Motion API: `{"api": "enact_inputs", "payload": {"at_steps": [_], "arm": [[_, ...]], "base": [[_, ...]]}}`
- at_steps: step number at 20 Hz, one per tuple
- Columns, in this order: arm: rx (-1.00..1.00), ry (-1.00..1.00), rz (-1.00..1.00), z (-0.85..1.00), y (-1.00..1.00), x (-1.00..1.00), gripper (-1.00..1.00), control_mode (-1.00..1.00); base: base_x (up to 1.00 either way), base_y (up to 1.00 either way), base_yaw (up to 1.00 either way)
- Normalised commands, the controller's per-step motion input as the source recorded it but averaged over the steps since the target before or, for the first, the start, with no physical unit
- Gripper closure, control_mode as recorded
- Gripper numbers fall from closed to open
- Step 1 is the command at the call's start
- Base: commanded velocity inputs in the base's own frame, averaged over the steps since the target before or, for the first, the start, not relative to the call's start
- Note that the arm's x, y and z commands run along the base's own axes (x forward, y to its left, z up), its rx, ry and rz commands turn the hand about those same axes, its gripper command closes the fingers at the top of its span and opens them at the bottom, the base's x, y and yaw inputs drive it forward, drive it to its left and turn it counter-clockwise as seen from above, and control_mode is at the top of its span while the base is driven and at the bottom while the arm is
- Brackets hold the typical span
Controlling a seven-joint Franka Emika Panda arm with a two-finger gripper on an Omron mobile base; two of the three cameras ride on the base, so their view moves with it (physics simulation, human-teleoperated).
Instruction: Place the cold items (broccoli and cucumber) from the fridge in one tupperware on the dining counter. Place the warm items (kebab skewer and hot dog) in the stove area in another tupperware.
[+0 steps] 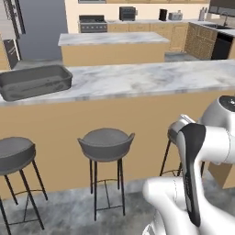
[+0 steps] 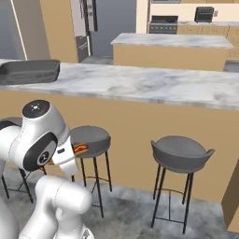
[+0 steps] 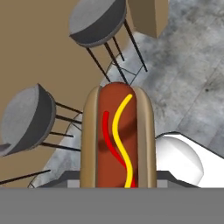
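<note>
Between gripper (image 3: 117, 186) jaws, mustard-and-ketchup-striped hot dog (image 3: 117, 135)

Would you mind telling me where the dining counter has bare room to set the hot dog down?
The marble dining counter is bare from the grey tupperware at its left end all the way right. The hot dog is in the gripper.
</note>
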Motion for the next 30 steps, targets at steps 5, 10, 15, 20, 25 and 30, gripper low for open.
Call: {"api": "enact_inputs", "payload": {"at_steps": [5,10,15,20,25,30], "arm": [[0.00,0.00,0.00,0.00,0.00,0.00,1.00,1.00],[0.00,0.00,0.00,0.00,0.00,0.00,1.00,1.00],[0.00,0.00,0.00,0.00,0.00,0.00,1.00,1.00],[0.00,0.00,0.00,0.00,0.00,0.00,1.00,1.00],[0.00,0.00,0.00,0.00,0.00,0.00,1.00,1.00],[0.00,0.00,0.00,0.00,0.00,0.00,1.00,1.00]], "base": [[0.05,0.46,0.00],[0.25,0.36,0.00],[0.37,0.48,-0.01],[0.45,0.62,-0.05],[0.44,0.58,-0.08],[0.50,0.47,-0.07]]}}
